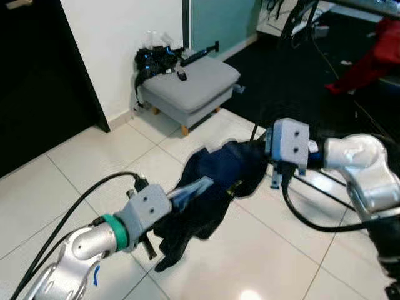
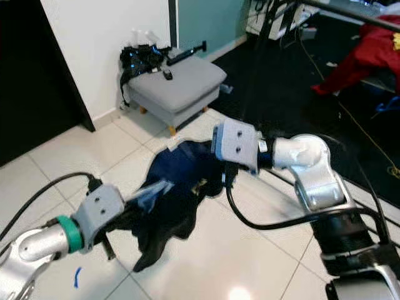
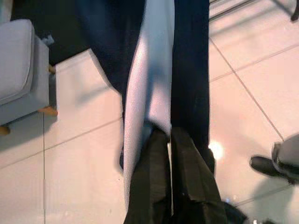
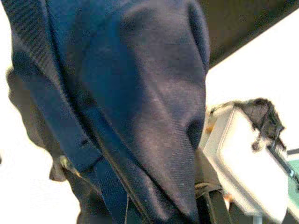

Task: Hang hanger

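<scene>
Head stereo pair: aimed forward and down from above; both arms, the white tile floor (image 1: 75,169) and a grey ottoman (image 1: 190,84) at 12 o'clock are covered by both eyes, offset sideways. Left wrist view: taken very close along a dark navy garment (image 3: 187,70), tiles and ottoman edge behind. Right wrist view: pressed almost against the same garment; the ottoman is shared with the head views.

garment (image 1: 212,194): dark navy, zip visible, crumpled | pose: slung between my two hands, tail drooping above the floor | hanger: pale strip (image 3: 145,102) inside the cloth
</scene>
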Tool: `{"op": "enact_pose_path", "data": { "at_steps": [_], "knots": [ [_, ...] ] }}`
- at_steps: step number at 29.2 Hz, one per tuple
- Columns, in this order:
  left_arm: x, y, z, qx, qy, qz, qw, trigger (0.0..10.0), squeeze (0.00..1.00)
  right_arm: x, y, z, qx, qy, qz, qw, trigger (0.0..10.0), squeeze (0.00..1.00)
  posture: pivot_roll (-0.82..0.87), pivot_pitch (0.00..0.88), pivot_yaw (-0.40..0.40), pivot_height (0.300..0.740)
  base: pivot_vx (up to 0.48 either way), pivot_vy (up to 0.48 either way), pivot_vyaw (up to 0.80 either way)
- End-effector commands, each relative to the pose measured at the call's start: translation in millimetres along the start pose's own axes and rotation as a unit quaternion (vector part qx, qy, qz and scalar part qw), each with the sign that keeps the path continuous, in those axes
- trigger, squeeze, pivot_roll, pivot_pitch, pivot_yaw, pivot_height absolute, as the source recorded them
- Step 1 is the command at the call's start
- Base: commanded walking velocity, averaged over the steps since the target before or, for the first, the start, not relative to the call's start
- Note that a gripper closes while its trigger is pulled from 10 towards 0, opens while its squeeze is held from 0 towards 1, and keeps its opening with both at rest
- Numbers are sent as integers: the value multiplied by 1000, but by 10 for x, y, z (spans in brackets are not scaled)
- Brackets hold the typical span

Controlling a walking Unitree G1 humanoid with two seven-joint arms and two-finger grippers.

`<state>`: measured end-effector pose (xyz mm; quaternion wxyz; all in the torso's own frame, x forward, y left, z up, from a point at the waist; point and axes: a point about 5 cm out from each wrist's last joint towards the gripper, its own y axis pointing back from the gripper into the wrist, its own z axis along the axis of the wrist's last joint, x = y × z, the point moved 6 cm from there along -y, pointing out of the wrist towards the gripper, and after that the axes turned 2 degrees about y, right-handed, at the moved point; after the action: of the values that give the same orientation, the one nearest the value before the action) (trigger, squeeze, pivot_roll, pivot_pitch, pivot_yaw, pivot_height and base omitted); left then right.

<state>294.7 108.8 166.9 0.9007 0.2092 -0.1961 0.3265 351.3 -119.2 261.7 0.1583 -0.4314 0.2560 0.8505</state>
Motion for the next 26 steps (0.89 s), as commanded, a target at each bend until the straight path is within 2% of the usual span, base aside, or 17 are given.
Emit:
{"op": "enact_pose_path", "data": {
  "at_steps": [1,3,6,10,11,16,18,19,21,22,23,25,26],
  "knots": [
    [-77,65,14,-2,-5,-30,1000,0,0,90,16,-111,24,7,11,1000,0,0,-176,192,72,740,0,0,0],
    [-138,208,11,10,-29,-86,996,0,0,275,70,-306,68,15,38,997,0,0,-177,194,83,740,0,0,0],
    [-122,256,-60,27,-43,-102,994,0,0,331,102,-375,84,22,47,995,0,0,-180,194,87,740,0,0,0],
    [-112,311,-164,49,-57,-116,990,0,0,345,154,-476,105,38,48,993,0,0,-184,197,87,740,0,0,0],
    [-149,363,-234,65,-72,-136,986,0,0,330,197,-539,118,50,43,991,0,0,-189,200,90,740,0,0,0],
    [-255,423,-272,74,-74,-170,980,0,0,280,221,-586,129,71,27,989,0,0,-193,204,90,740,0,0,0],
    [-284,417,-157,44,-41,-175,983,0,0,199,233,-637,145,101,2,984,0,0,-194,206,89,740,0,0,0],
    [-284,417,-157,44,-41,-175,983,0,0,199,233,-637,145,101,2,984,0,0,-194,206,89,740,0,0,0],
    [-171,286,108,-18,43,-138,989,0,0,109,169,-593,129,105,-45,985,0,0,-195,206,88,740,0,0,0],
    [-171,286,108,-18,43,-138,989,0,0,109,169,-593,129,105,-45,985,0,0,-195,206,88,740,0,0,0],
    [-135,235,204,-41,69,-128,989,0,0,91,122,-555,117,102,-63,986,0,0,-195,206,88,740,0,0,0],
    [-135,235,204,-41,69,-128,989,0,0,91,122,-555,117,102,-63,986,0,0,-195,206,88,740,0,0,0],
    [-127,155,433,-96,119,-127,980,0,0,102,-73,-413,68,74,-106,989,0,0,-198,205,92,740,0,0,0]
  ]
}}
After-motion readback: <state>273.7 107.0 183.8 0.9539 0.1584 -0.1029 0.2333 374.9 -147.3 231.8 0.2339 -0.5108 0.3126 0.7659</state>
